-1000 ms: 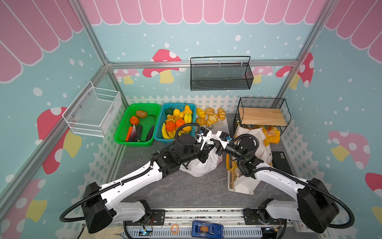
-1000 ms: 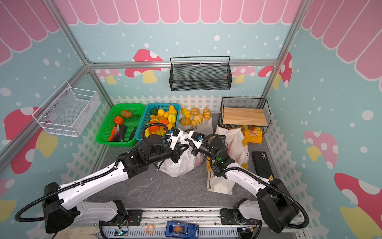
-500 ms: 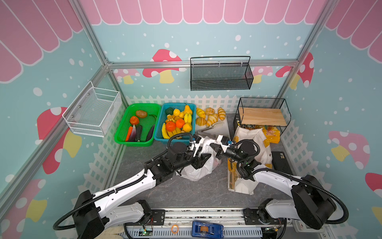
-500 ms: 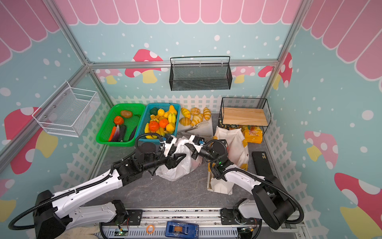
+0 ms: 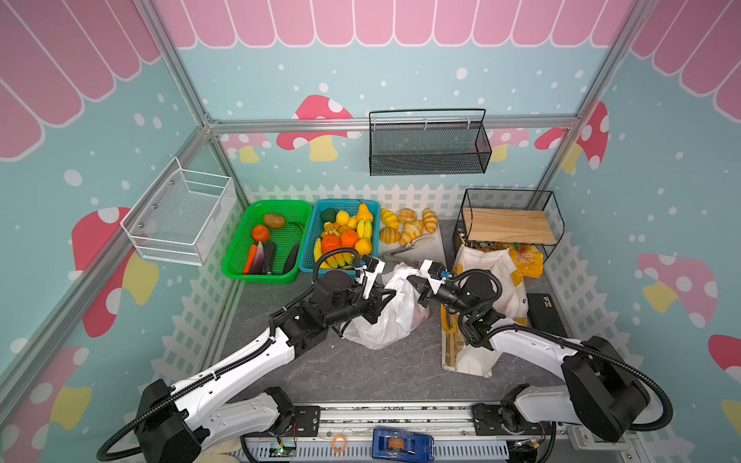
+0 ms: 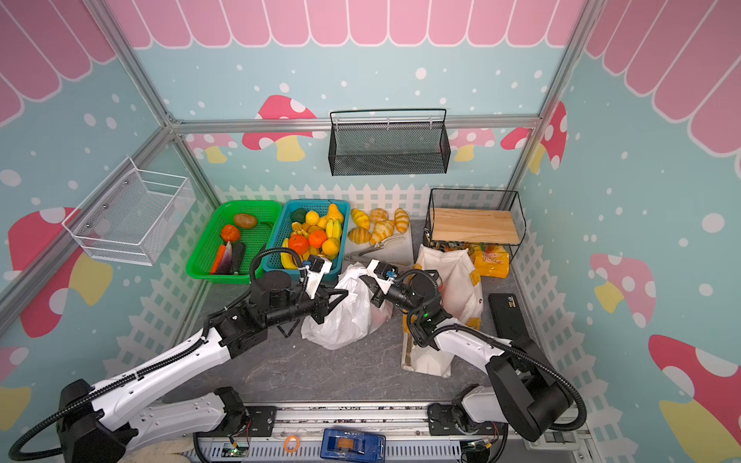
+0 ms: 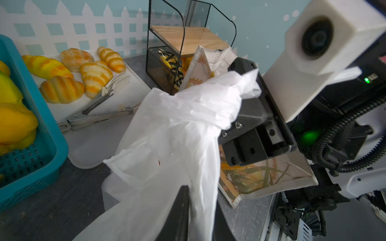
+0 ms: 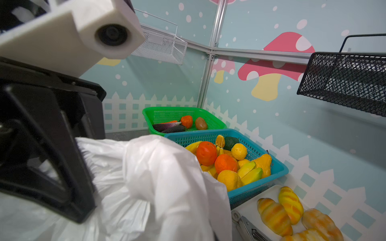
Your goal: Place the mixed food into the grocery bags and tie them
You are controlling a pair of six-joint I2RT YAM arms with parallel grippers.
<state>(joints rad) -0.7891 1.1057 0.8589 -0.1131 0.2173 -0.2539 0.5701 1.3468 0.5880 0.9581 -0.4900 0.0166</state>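
Observation:
The crinkly white plastic grocery bag (image 5: pixel 385 320) (image 6: pixel 345 320) sits mid-table with its top gathered between both grippers. My left gripper (image 5: pixel 389 295) (image 6: pixel 341 295) is closing on the bag's left handle strip; in the left wrist view that plastic (image 7: pixel 177 129) runs down between its fingers (image 7: pixel 180 208). My right gripper (image 5: pixel 415 282) (image 6: pixel 367 280) (image 7: pixel 234 119) is shut on the right handle strip. In the right wrist view the bag (image 8: pixel 156 177) covers that gripper's jaws. The white tote with yellow handles (image 5: pixel 493 272) (image 6: pixel 457 276) stands right of it. The mixed food is hidden; something red shows faintly through the plastic (image 5: pixel 419 316).
Behind the bag are a green vegetable basket (image 5: pixel 240 256), a blue fruit basket (image 5: pixel 310 240) and a white tray (image 5: pixel 437 244) with croissants and metal tongs (image 5: pixel 409 246). A black wire shelf (image 5: pixel 509 224) stands at the back right, a black box (image 5: pixel 545 312) beside the tote.
My left gripper opened and is closing again on the bag's left handle strip, its arm having moved left and lower. My right gripper kept its hold and shifted slightly left and lower.

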